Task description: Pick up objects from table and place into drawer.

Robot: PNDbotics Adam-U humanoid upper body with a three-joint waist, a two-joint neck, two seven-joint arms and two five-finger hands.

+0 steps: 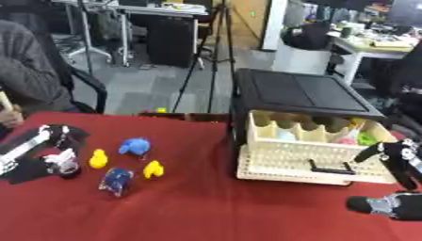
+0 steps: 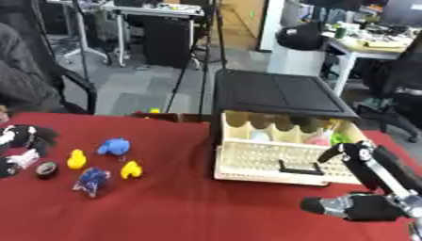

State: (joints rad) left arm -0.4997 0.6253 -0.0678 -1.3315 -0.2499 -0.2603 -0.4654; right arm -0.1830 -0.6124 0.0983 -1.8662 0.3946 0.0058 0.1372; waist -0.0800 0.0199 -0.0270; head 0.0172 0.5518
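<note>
An open cream drawer point(image 1: 284, 162) sticks out of a black cabinet point(image 1: 301, 92) on the red table point(image 1: 214, 212). Pink, green and pale blue things lie in its back compartments. Left of it lie a yellow duck point(image 1: 98, 159), a blue toy point(image 1: 134, 146), a second yellow toy point(image 1: 153, 169) and a blue wrapped thing point(image 1: 116, 180). My left hand point(image 1: 56, 139) is at the table's left edge, above a small black round thing point(image 2: 46, 169) and beside the duck. My right hand point(image 2: 371, 167) rests open at the lower right, fingers up, just in front of the drawer's right corner, holding nothing.
The drawer has a black handle point(image 1: 332, 168) on its front. A person's sleeve point(image 1: 25, 66) shows at the far left beyond the table. Tripod legs, chairs and desks stand on the floor behind.
</note>
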